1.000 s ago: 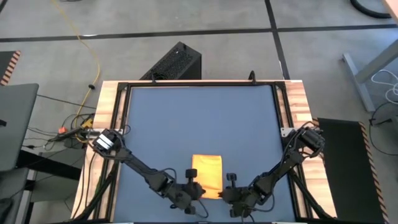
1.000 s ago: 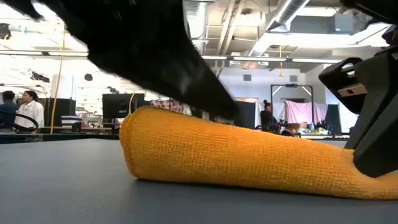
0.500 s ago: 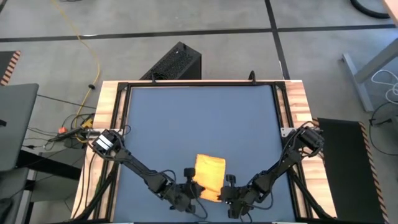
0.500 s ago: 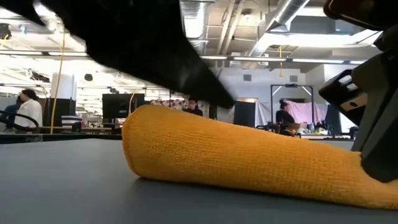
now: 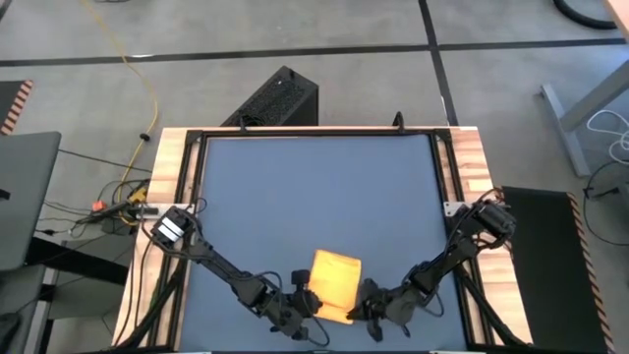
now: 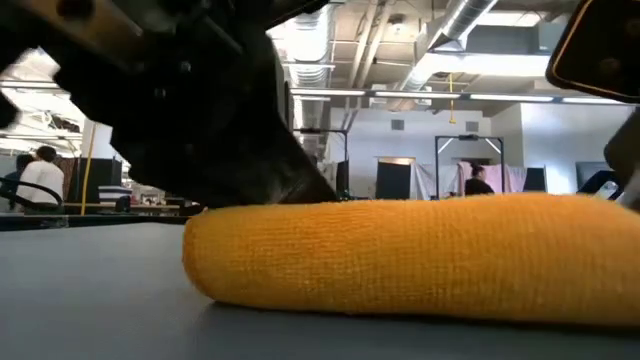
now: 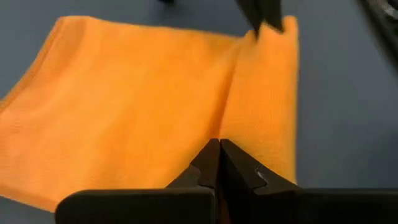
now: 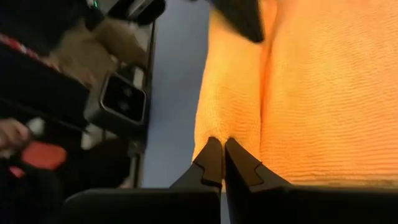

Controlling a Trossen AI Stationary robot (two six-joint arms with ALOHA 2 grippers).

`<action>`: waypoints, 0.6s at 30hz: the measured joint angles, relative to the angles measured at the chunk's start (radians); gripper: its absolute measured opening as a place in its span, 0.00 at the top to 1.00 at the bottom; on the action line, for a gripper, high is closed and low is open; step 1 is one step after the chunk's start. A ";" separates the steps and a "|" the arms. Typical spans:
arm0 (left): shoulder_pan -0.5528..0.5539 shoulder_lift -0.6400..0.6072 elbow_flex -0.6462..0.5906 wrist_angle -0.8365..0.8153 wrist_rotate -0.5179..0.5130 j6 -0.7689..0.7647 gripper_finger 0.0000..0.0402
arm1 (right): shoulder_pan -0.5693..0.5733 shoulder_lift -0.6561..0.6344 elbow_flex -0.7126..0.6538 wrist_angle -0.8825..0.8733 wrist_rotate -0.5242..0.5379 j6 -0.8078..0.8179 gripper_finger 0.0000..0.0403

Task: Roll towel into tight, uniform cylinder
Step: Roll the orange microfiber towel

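Now the towel [image 5: 333, 283] lies folded on the surface [image 5: 314, 187] near its front edge, its near end rolled; the left hand [image 5: 316, 308] and right hand [image 5: 358, 313] pinch that roll's two ends.

grey concrete floor [image 5: 295, 39], black floor lines, yellow cable [image 5: 133, 69]; ceiling ducts [image 6: 470, 20].

The towel [image 5: 334, 282] is bright yellow-orange, plain, with a fine looped weave showing in the low view [image 6: 420, 255]. It lies on a flat slate-blue mat [image 5: 314, 197]. Around the mat runs a black frame [image 5: 193, 197], and outside that a pale wood table edge [image 5: 169, 167]. Both arms beside the towel are black; the left arm [image 5: 172, 229] carries a white patch.
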 joint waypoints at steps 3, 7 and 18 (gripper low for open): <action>-0.002 0.007 0.001 -0.008 0.000 -0.017 1.00 | -0.001 -0.001 -0.012 0.030 -0.002 0.093 0.95; -0.002 0.006 0.002 -0.018 -0.001 -0.021 1.00 | -0.007 -0.002 -0.013 0.022 -0.025 0.201 0.95; 0.009 0.005 0.002 0.001 -0.029 0.023 1.00 | 0.014 -0.004 -0.009 -0.125 -0.046 0.390 0.95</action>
